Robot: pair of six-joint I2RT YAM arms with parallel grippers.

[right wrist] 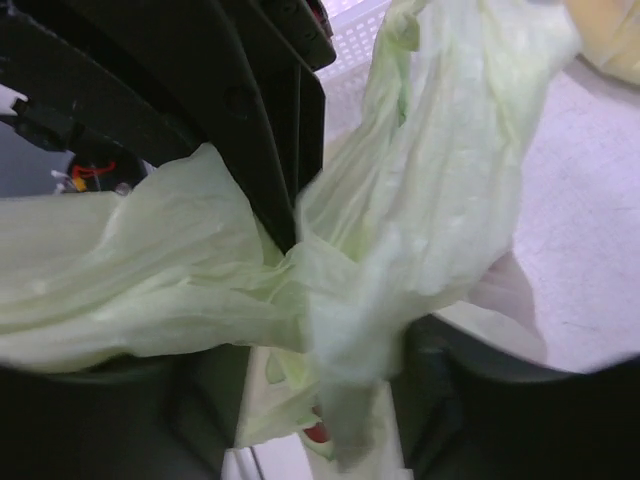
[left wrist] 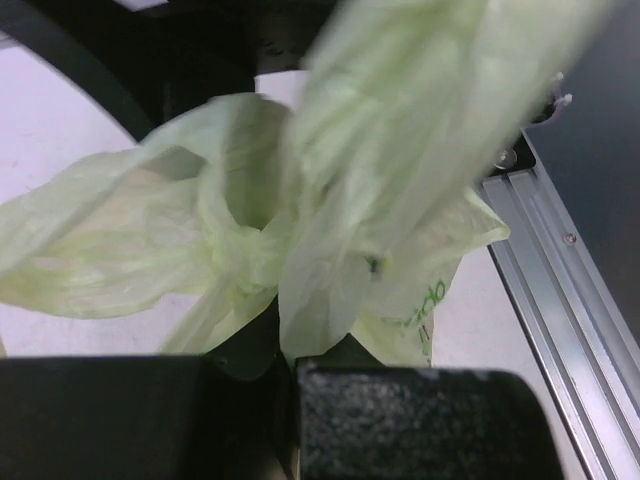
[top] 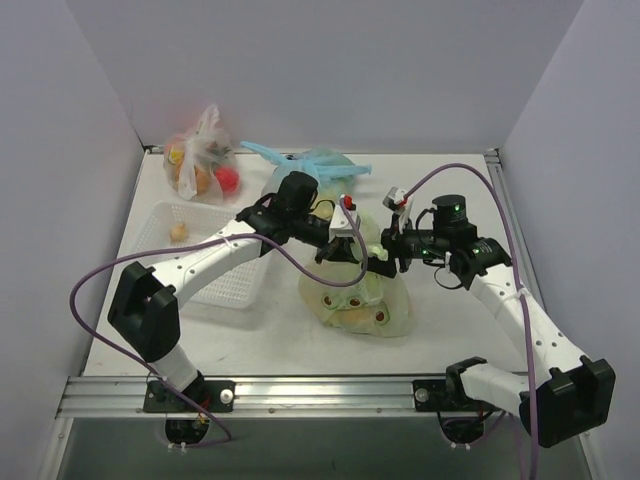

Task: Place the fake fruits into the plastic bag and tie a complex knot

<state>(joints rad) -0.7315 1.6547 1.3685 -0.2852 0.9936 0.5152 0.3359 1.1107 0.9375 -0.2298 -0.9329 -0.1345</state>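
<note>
The plastic bag (top: 362,298), pale green and crinkly, lies in the middle of the table. Fake fruits (top: 355,318) show faintly through its film, and a red piece (right wrist: 316,432) peeks out low in the right wrist view. Its handle strips are twisted together above it (left wrist: 250,235). My left gripper (left wrist: 290,400) is shut on one strip of the bag, directly over it (top: 345,243). Close beside it, my right gripper (top: 384,262) is open; its fingers (right wrist: 150,420) stand apart, and a loose strip (right wrist: 360,330) hangs between them.
A white basket (top: 215,278) at the left holds one small orange fruit (top: 179,233). At the back stand a clear bag with orange and red fruit (top: 200,165) and a light blue knotted bag (top: 320,162). An aluminium rail (top: 300,390) runs along the near edge.
</note>
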